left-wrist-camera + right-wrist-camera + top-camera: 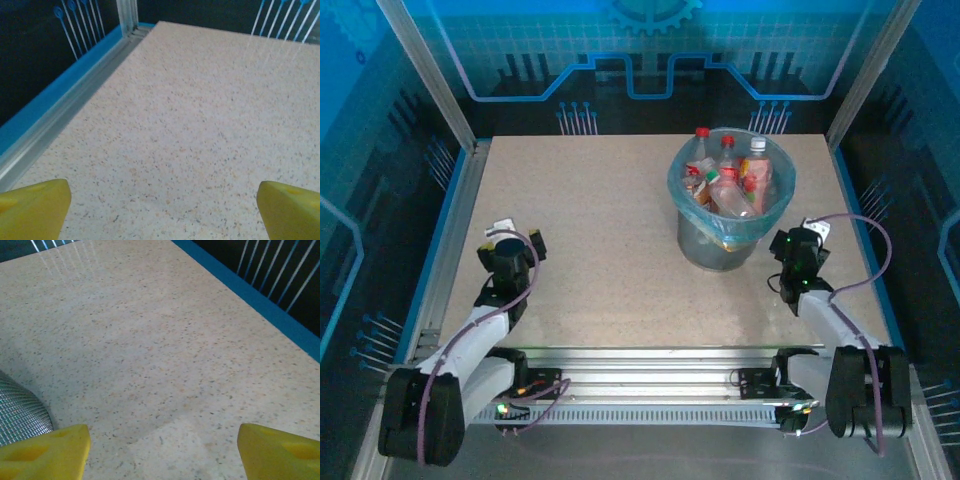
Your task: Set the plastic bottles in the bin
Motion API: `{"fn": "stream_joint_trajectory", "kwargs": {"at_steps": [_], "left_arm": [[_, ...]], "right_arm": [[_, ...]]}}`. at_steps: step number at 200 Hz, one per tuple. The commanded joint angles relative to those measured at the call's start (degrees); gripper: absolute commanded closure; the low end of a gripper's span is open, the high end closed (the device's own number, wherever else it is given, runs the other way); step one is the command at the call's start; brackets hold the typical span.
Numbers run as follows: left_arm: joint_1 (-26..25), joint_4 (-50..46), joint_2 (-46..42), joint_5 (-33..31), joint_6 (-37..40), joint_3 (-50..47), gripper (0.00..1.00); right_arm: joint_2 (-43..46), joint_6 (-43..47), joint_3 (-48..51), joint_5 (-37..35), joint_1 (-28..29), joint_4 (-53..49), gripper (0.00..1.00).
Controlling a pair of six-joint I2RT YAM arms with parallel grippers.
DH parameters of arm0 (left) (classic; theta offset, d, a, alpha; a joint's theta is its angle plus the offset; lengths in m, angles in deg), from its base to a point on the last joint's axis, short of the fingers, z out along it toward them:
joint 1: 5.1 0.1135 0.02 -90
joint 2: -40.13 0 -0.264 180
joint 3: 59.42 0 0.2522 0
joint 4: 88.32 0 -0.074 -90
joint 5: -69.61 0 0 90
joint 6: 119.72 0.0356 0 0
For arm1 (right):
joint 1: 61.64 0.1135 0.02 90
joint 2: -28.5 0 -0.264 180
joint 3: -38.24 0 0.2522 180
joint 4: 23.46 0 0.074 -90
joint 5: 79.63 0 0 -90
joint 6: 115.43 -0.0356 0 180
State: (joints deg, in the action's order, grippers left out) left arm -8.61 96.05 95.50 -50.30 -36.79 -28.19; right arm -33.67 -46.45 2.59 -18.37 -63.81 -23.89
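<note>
The bin [704, 248], a grey mesh bucket lined with a light-blue bag, stands at the right back of the table. Several plastic bottles [725, 185] with red and white caps are piled inside it, some poking above the rim. My right gripper [811, 234] hovers just right of the bin, open, with only tabletop between its yellow fingers [280, 452]. The bin's mesh wall [20, 415] shows at the left edge of the right wrist view. My left gripper [513, 234] is at the left of the table, far from the bin, open over bare tabletop with its yellow fingers [32, 210] wide apart.
The speckled beige table [600, 240] has a blue-edged metal rail [60, 115] along its left side and a blue border [260, 305] along the right. Frame posts [430, 75] stand at the back corners.
</note>
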Motion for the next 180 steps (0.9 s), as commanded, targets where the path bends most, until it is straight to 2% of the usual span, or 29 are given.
{"fn": "stream_joint_trajectory", "kwargs": {"at_steps": [1,18,78,99,142,180], "left_arm": [[2.35,10.39,3.21,10.34,3.29,-2.6,0.03],[3.04,17.58,6.45,14.91,4.74,-4.53,0.02],[3.72,27.72,12.52,24.34,7.34,-4.85,0.01],[3.73,29.18,14.2,26.25,7.83,-4.46,0.01],[3.64,38.1,18.8,28.86,9.2,-5.36,0.01],[3.64,37.05,20.82,31.01,9.05,-3.57,0.01]], "right_arm": [[-1.3,-1.48,3.61,1.41,0.68,13.55,0.22],[-2.63,-0.16,4.98,4.45,1.19,17.29,0.21],[-4.47,9.61,10.86,17.13,1.74,33.48,0.14],[-4.89,12.1,10.6,22.72,1.74,34.21,0.13],[-10.03,14.07,9.44,24.18,-0.02,38.46,0.12],[-13.45,13.55,8.66,28.12,-1.6,41.01,0.11]]}}
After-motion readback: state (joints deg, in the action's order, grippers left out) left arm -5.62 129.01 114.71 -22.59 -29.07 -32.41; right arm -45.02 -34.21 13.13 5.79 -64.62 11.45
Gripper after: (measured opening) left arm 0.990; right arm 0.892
